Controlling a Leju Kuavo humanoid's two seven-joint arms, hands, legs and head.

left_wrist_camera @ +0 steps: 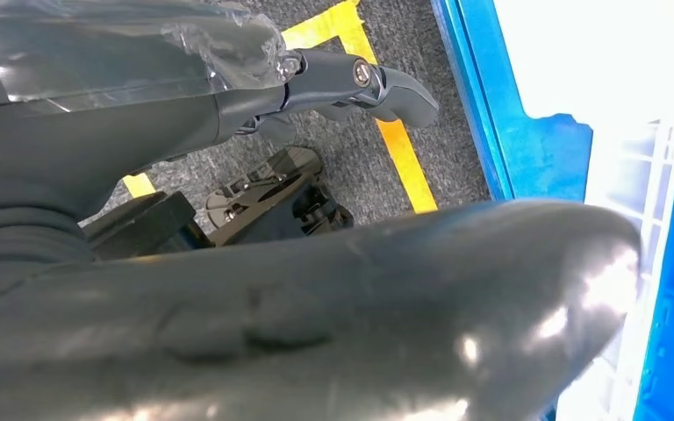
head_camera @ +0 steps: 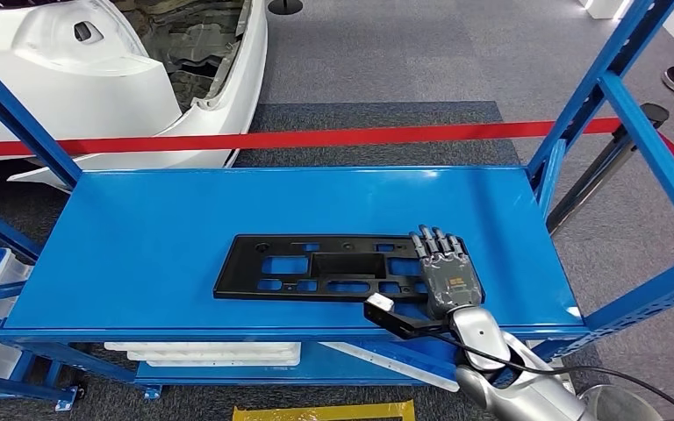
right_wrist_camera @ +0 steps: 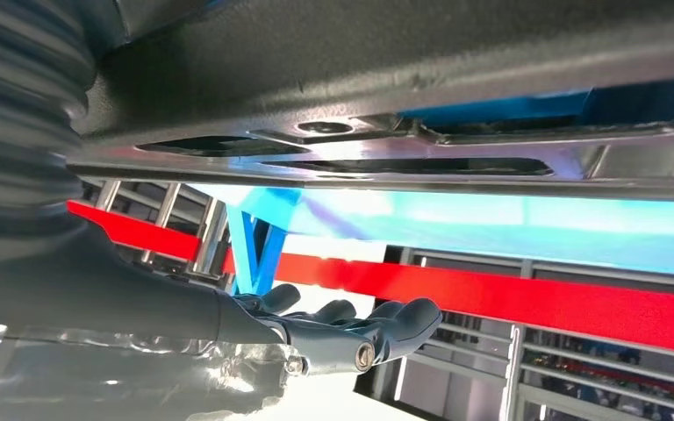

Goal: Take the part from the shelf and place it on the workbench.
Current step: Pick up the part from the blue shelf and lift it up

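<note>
The part (head_camera: 316,267) is a flat black plastic frame with several rectangular cut-outs, lying on the blue top shelf (head_camera: 140,228) slightly right of its middle. My right hand (head_camera: 446,272) lies over the part's right end with its fingers stretched flat above it and the wrist camera sticking out to the left near the shelf's front edge. In the right wrist view the part (right_wrist_camera: 404,79) runs close past the camera, and the fingers stand apart from it. My left hand (left_wrist_camera: 351,83) hangs low over the carpet floor and holds nothing.
Blue shelf uprights (head_camera: 614,88) rise at the right and left ends. A red barrier tape (head_camera: 360,136) runs behind the shelf, with a white car body (head_camera: 96,70) at the back left. White parts (head_camera: 202,353) lie on the lower shelf. Yellow floor tape (left_wrist_camera: 404,158) is under the left arm.
</note>
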